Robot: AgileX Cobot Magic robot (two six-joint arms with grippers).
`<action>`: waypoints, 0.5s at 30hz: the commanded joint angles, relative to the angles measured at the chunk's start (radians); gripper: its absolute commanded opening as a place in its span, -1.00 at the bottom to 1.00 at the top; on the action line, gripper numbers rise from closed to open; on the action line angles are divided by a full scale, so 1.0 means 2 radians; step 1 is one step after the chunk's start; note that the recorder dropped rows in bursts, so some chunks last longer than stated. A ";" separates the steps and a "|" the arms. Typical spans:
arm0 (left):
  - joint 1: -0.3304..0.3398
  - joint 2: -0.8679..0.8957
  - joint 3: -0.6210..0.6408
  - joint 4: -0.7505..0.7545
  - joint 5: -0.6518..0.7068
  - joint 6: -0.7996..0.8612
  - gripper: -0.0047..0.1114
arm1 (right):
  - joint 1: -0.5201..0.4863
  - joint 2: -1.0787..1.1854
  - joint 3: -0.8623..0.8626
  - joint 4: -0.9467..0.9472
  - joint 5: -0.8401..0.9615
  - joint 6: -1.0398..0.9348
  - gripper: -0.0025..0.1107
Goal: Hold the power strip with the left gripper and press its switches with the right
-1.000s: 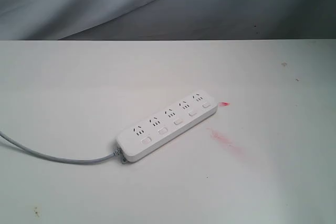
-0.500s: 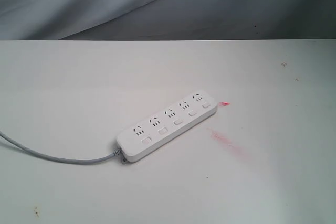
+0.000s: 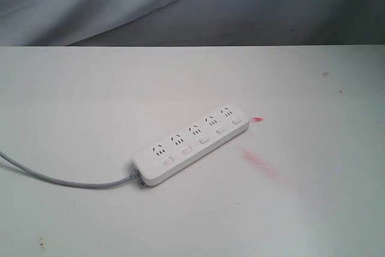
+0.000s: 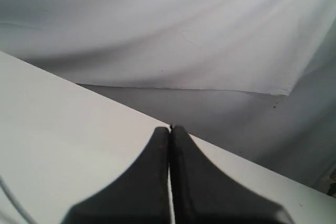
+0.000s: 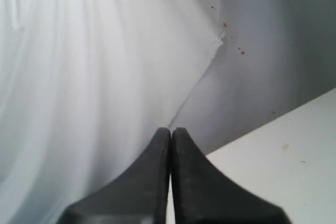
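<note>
Lying flat, power strip [image 3: 191, 145], left pincer [image 4: 169, 128], right pincer [image 5: 170, 129] both closed, elsewhere

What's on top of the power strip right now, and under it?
Nothing rests on the long white plastic power strip: all five small white buttons show uncovered. It lies flat on the white table; its underside is hidden.
</note>
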 commanded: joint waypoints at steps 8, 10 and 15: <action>-0.114 0.196 -0.202 -0.024 0.084 0.112 -0.92 | 0.057 0.119 -0.186 0.011 0.095 -0.064 -0.96; -0.144 0.232 -0.233 -0.024 0.099 0.128 -0.92 | 0.088 0.146 -0.206 0.011 0.095 -0.117 -0.96; -0.179 0.323 -0.310 -0.020 0.160 0.128 -0.92 | 0.160 0.214 -0.241 0.011 0.097 -0.221 -0.96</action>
